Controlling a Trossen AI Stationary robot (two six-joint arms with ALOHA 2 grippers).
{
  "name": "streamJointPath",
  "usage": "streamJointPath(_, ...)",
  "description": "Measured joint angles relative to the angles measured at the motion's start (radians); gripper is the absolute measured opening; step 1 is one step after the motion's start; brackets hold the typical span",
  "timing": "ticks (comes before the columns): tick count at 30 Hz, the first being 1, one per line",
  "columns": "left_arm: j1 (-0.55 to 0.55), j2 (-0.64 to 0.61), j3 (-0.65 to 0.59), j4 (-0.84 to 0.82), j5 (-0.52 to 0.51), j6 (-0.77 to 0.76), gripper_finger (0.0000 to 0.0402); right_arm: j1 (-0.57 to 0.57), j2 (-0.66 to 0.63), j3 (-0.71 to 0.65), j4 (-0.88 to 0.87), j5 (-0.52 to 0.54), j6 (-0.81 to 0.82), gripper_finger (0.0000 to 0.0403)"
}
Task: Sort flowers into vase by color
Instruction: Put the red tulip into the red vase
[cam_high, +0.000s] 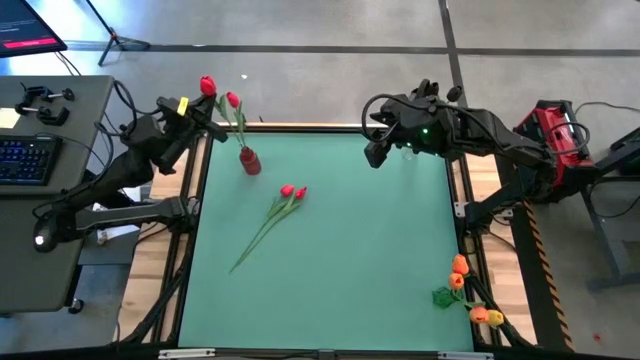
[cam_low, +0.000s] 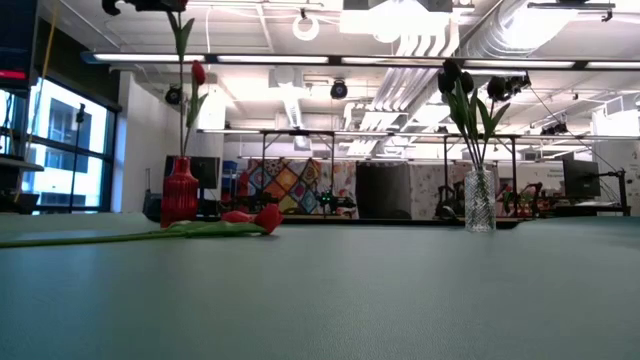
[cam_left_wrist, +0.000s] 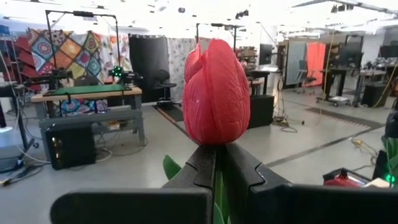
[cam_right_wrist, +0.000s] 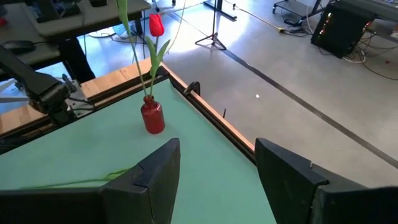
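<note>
My left gripper is at the table's far left corner, shut on a red tulip whose head stands just past the fingertips. That tulip's stem runs down to the mouth of the red vase, which also holds another red tulip. Two red tulips lie flat on the green table top. A clear vase at the far right holds dark tulips. Above it, my right gripper hangs open with nothing between its fingers. Orange tulips lie at the near right corner. My left gripper pinches the tulip's green stem between its two fingers, right under the red head. The fingers come about level from the table's left side. The head stands upright above them, and the stem hangs down toward the red vase's mouth.
A wooden rim frames the green table top. A desk with a keyboard stands left of the table. The near left part of the table top is bare.
</note>
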Motion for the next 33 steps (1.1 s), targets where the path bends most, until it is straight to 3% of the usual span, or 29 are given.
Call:
streamJointPath(19, 0.002, 0.053, -0.008, -0.141, -0.018, -0.117, 0.0007, 0.0, 0.0, 0.0, 0.001, -0.014, 0.027, 0.0197)
streamJointPath(33, 0.002, 0.036, -0.008, -0.177, -0.06, -0.183, 0.0104, 0.002, 0.0, 0.0, 0.0, -0.059, 0.053, 0.0197)
